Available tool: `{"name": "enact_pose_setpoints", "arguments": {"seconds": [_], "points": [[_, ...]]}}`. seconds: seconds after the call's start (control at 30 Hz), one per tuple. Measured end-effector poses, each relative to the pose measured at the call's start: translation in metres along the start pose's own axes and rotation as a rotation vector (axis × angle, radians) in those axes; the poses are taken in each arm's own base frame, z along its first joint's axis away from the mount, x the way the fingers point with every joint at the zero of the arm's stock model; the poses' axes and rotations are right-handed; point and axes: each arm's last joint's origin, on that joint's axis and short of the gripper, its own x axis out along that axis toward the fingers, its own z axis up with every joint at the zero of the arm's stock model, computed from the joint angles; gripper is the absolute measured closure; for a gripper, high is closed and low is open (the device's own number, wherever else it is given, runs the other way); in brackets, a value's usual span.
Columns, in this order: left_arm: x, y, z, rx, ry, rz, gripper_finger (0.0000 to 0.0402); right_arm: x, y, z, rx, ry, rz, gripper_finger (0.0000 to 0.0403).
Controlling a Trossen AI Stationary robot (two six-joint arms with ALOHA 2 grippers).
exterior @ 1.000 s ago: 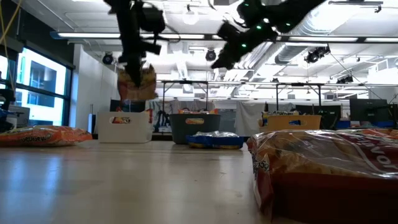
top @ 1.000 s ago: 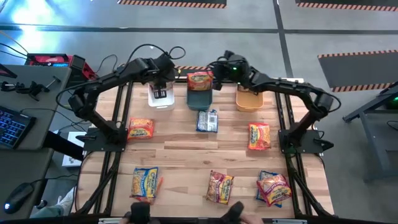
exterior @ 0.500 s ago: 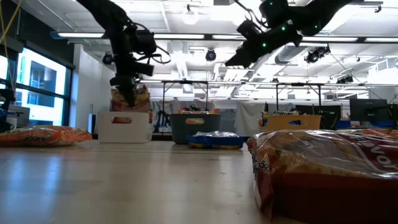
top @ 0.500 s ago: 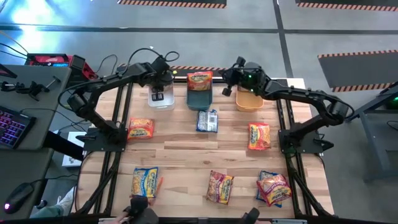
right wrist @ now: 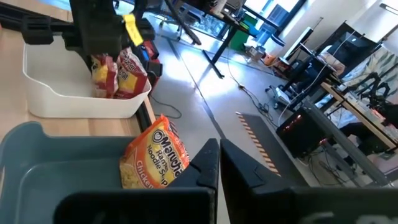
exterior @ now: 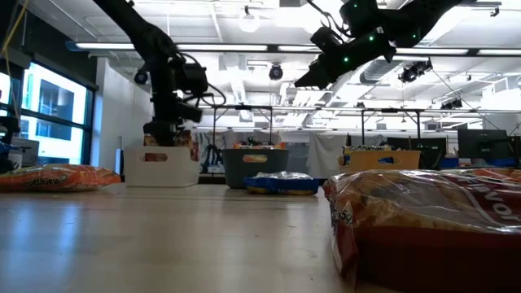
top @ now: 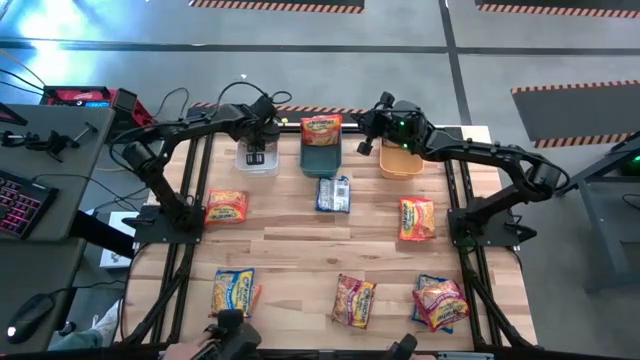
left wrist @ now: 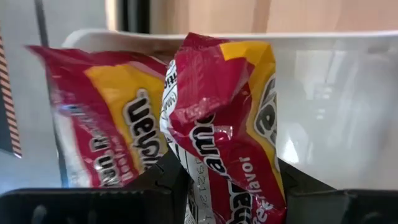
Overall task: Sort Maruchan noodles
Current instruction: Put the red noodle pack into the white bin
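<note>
My left gripper (top: 257, 150) reaches down into the white bin (top: 243, 163) at the table's far edge, shut on a pink-red noodle packet (left wrist: 217, 118). Another pink-red packet (left wrist: 102, 118) stands in that bin. My right gripper (top: 363, 140) hangs shut and holding nothing, high between the teal bin (top: 322, 160) and the orange bin (top: 400, 160). An orange packet (right wrist: 152, 155) leans on the teal bin's far wall. Several more packets lie flat on the table: pink-red (top: 226, 207), blue (top: 333, 193), orange (top: 416, 218) and more at the near edge. My left gripper pinches one end of the pink-red packet (left wrist: 208, 186) between its two fingers, coming from above and pointing steeply down. The crumpled packet hangs below the fingers, inside the white bin (exterior: 160, 167). Whether its lower end touches the bin's floor, I cannot tell.
A blue-and-yellow packet (top: 235, 292), an orange one (top: 353, 300) and a pink-red one over a blue one (top: 438, 300) lie along the near edge. The three bins line the far edge. Bare wood lies in the table's middle. A desk with a keyboard (top: 20, 205) stands left of the table.
My left gripper has gone down with the pink-red packet, from well above the white bin into it. My right gripper has shifted a little toward the table's right, then held still.
</note>
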Motion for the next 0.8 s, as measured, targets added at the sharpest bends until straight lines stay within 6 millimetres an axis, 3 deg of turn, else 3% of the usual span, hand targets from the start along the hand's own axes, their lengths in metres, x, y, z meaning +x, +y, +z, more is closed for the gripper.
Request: {"name": "enact_pose_setpoints", "arguments": {"seconds": [0.23, 0.8], "points": [[-0.009, -0.002, -0.002, 0.026, 0.008, 0.007, 0.0296, 0.0, 0.0, -0.001, -0.006, 0.002, 0.008, 0.0402], [0.001, 0.016, -0.023, -0.026, -0.052, -0.101, 0.0295, 0.0, 0.0, 0.0, -0.006, -0.018, 0.039, 0.0403]]}}
